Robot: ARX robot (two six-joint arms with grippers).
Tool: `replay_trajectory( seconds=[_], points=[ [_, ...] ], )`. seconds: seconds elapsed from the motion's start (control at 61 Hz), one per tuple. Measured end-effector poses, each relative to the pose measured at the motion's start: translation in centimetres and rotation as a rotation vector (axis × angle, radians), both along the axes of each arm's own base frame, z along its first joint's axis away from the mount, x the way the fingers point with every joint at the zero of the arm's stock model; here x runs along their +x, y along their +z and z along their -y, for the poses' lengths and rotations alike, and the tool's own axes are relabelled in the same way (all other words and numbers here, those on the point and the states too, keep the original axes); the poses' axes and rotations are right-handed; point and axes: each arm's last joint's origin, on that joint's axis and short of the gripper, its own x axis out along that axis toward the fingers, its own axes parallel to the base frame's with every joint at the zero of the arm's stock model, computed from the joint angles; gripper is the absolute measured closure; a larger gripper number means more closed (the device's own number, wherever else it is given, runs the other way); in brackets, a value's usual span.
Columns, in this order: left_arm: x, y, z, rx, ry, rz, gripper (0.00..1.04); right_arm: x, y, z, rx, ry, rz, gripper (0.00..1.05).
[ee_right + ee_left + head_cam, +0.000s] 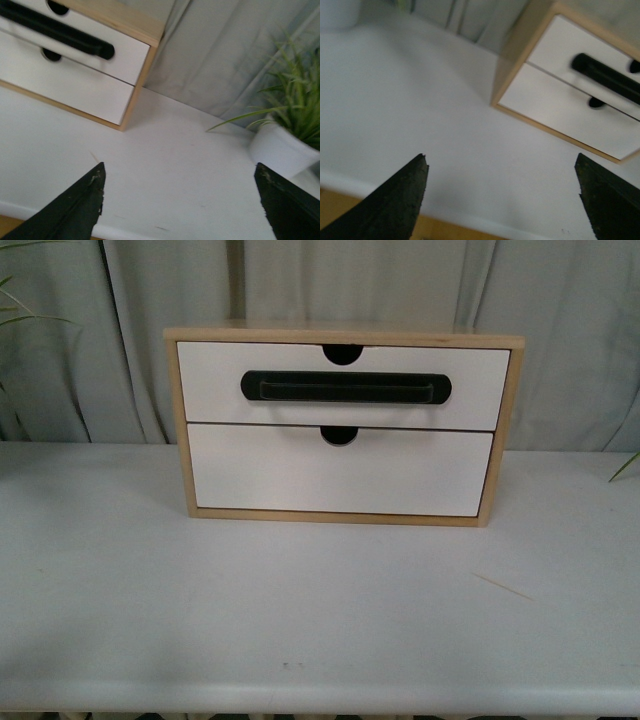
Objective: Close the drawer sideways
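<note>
Nearest me, over the front edge of the table (300, 620), the left gripper (500, 167) and right gripper (179, 170) both hang with jaws wide apart, empty. Farther back, the drawer (215, 380) sits uppermost in the wood cabinet (506, 430), apparently flush with the lower drawer front (340, 475). I worry a sideways push snags the black bar handle (345, 387), or shoves the free-standing cabinet toward the curtain (570, 320).
</note>
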Motion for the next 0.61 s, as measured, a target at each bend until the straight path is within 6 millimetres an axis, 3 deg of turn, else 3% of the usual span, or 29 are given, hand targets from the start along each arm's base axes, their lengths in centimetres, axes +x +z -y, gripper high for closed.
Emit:
replay_trajectory(
  seconds=[0.18,0.295,0.443,0.607],
  points=[
    [-1.2,-1.1,-1.1,0.289,-0.078,0.127,0.46,-0.6,-2.1,1.6,0.297,-0.002,0.004,0.51],
    [-2.0,-2.2,-1.9,0.365,-0.081,0.121,0.75,-1.0,-3.5,2.4,0.349,-0.004,0.003,0.78],
    [-2.6,-2.8,-2.3,0.381,-0.081,0.122,1.00,-1.3,-4.4,3.0,0.360,-0.006,0.005,1.04],
    [-3.2,-3.3,-3.5,0.389,-0.077,0.121,1.01,-1.6,-5.2,3.7,0.365,0.021,-0.002,1.03]
  ],
)
